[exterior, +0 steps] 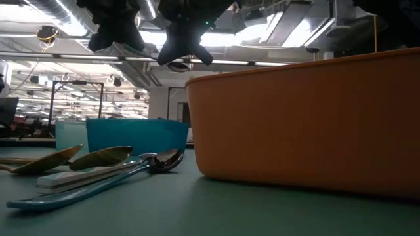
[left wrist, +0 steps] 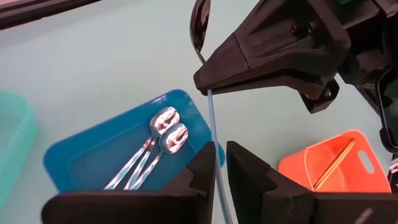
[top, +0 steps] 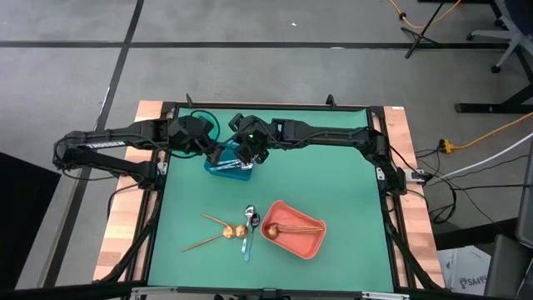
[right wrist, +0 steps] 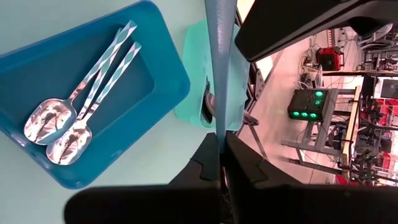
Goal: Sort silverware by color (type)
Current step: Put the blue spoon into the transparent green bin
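Note:
A spoon with a light-blue handle (left wrist: 212, 118) and a dark shiny bowl (left wrist: 199, 25) hangs in the air above the blue bin (top: 225, 167). Both grippers are on it. My right gripper (right wrist: 221, 149) reaches in from the table's right, shut on the handle. My left gripper (left wrist: 222, 165) reaches in from the left, and the handle runs between its fingers. Two silver spoons with light-blue patterned handles (left wrist: 163, 135) lie flat in the blue bin. Copper spoons (top: 218, 229) and a silver spoon and a blue-handled one (top: 248, 227) lie on the green mat. My left gripper has the spoon's handle (left wrist: 216, 155) between its two fingers, farther from the bowl than the right gripper's hold. The fingers slant down from the table's left and lie across the handle. My right gripper pinches the handle just below the bowl (left wrist: 209, 93) between its shut fingertips, slanting down from the table's right. The spoon is lifted clear of the bin.
A coral bin (top: 293, 229) near the front holds a copper utensil (left wrist: 336, 163). A teal bin (left wrist: 12, 137) stands beside the blue one, under the left arm. The wooden table's frame rails (top: 383, 167) border the mat.

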`<act>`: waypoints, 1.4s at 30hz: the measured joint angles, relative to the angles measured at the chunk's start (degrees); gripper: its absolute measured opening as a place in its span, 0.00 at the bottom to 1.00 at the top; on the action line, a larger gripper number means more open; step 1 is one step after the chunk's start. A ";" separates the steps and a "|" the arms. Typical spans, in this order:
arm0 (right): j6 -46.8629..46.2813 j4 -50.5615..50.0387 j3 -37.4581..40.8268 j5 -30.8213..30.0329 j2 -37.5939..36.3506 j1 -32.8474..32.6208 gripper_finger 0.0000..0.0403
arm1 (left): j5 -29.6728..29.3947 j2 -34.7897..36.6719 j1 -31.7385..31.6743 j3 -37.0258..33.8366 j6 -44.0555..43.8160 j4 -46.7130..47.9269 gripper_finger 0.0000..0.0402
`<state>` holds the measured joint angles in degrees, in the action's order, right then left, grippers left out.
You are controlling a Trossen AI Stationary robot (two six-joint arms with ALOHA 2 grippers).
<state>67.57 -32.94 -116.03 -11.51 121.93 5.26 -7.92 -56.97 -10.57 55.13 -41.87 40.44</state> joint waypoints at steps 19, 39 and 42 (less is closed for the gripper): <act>-3.13 3.87 0.02 0.48 0.00 0.00 0.00 | 0.69 0.00 -0.02 0.00 0.00 1.16 0.08; -2.78 4.37 0.02 0.09 -0.02 0.00 0.00 | 0.72 0.00 -0.02 0.00 -0.04 1.38 0.01; -2.75 4.43 0.02 0.11 -0.02 0.00 0.00 | 0.72 0.00 -0.02 0.00 -0.04 1.37 0.01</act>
<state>64.82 -28.52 -116.01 -11.40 121.91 5.26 -7.20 -56.97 -10.59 55.13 -41.91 41.81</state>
